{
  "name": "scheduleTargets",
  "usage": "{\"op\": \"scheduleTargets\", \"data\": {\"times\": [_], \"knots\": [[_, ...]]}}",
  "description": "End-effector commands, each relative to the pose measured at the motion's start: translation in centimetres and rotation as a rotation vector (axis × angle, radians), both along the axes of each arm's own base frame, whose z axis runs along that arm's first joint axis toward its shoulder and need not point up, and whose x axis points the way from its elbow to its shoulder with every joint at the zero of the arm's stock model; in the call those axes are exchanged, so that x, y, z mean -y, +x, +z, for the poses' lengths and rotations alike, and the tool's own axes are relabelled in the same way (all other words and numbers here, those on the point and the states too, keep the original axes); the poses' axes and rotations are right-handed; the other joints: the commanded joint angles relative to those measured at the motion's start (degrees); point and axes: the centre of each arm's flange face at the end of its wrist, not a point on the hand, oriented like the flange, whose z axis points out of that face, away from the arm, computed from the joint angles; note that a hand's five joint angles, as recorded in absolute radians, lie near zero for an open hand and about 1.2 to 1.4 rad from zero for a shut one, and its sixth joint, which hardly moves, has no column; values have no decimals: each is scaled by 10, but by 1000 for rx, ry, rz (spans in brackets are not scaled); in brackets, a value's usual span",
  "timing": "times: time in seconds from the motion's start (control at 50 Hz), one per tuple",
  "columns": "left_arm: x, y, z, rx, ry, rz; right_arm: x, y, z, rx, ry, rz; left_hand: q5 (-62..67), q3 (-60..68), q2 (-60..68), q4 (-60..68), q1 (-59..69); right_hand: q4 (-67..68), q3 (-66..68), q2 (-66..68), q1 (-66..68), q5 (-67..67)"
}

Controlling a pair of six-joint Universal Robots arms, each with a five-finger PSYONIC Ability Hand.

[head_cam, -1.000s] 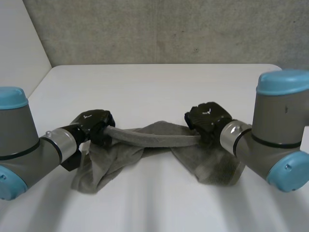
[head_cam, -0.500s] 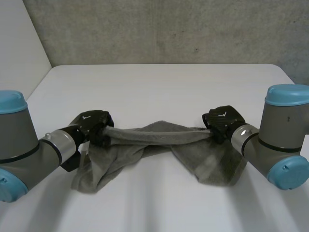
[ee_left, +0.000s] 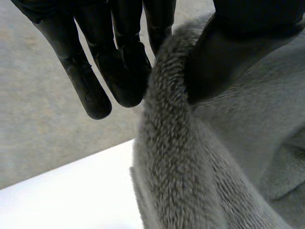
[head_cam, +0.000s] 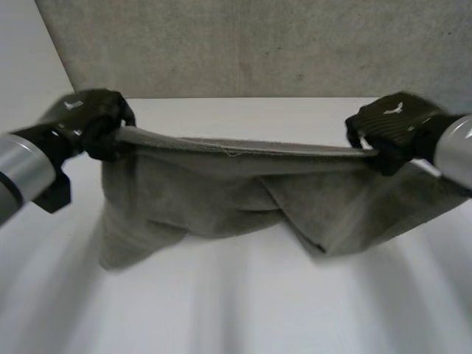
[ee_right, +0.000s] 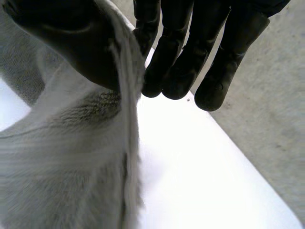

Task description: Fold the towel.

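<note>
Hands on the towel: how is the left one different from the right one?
The left hand pinches the towel's left top corner; the right hand pinches its right top corner. The left hand reaches in from the table's left side, the right hand from its right. Both are black, pinch cloth between thumb and fingers, and hold the top edge taut between them.
</note>
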Motion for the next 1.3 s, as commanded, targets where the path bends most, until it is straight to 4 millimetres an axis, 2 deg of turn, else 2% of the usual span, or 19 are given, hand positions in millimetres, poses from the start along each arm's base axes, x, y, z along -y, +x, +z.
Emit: {"op": "scheduleTargets", "data": {"times": [0.02,0.2,0.34,0.38,0.42,0.44,0.48,0.54,0.58,0.7,0.82,0.86,0.88,0.92,0.98,1.02,1.14,1.24,1.3], "knots": [[7,9,5,35,60,29,5,-11,15,-135,-36,24,47,33,33,21,43,37,39,44,48,39],[58,-9,-56,227,128,-34,42,18,-29,-234,-12,47,47,33,33,21,43,37,39,44,48,39],[92,-48,-45,203,1,-90,77,61,-18,-104,-236,44,47,33,33,21,43,37,39,44,48,39],[102,-54,-29,189,-73,-73,90,65,-4,-46,-328,16,47,33,33,21,43,37,39,44,48,39],[122,-59,23,133,-295,20,108,70,38,79,-547,-47,47,33,33,21,43,37,39,44,48,39],[122,-59,24,133,-296,21,108,70,38,79,-548,-47,47,33,33,21,43,37,39,44,48,39],[132,-55,88,35,-544,152,114,67,86,205,-764,-117,47,33,33,21,43,37,39,44,48,39],[131,-50,119,-19,-665,213,112,65,109,258,-861,-139,47,33,33,21,43,37,39,44,48,39],[119,-45,168,-113,-858,270,106,60,136,315,-979,-154,47,33,33,21,43,37,39,44,48,39],[107,-42,190,-152,-955,269,104,60,129,302,-957,-140,47,33,33,21,43,37,39,44,48,39],[119,-42,120,-37,-744,235,98,64,86,235,-820,-60,47,33,33,21,43,37,39,44,48,39],[115,-39,75,23,-622,205,91,67,61,204,-748,8,47,33,33,21,43,37,39,44,48,39],[115,-39,75,23,-622,204,91,67,61,204,-748,8,47,33,33,21,43,37,39,44,48,39],[113,-35,30,67,-532,171,86,70,29,173,-669,77,47,33,33,21,43,37,39,44,48,39],[112,-32,8,85,-495,156,86,68,12,153,-626,97,47,33,33,21,43,37,39,44,48,39],[105,-30,-32,115,-427,124,83,62,-22,118,-526,112,47,33,33,21,43,37,39,44,48,39],[97,-28,-78,181,-376,105,70,59,-75,62,-377,119,47,33,33,21,43,37,39,44,48,39],[90,-26,-139,333,-285,74,61,51,-141,-24,-200,105,16,2,2,-11,11,37,39,44,48,39],[85,-26,-160,394,-259,56,59,44,-158,-68,-159,70,-28,-42,-42,-54,-33,37,39,44,48,39]]}}
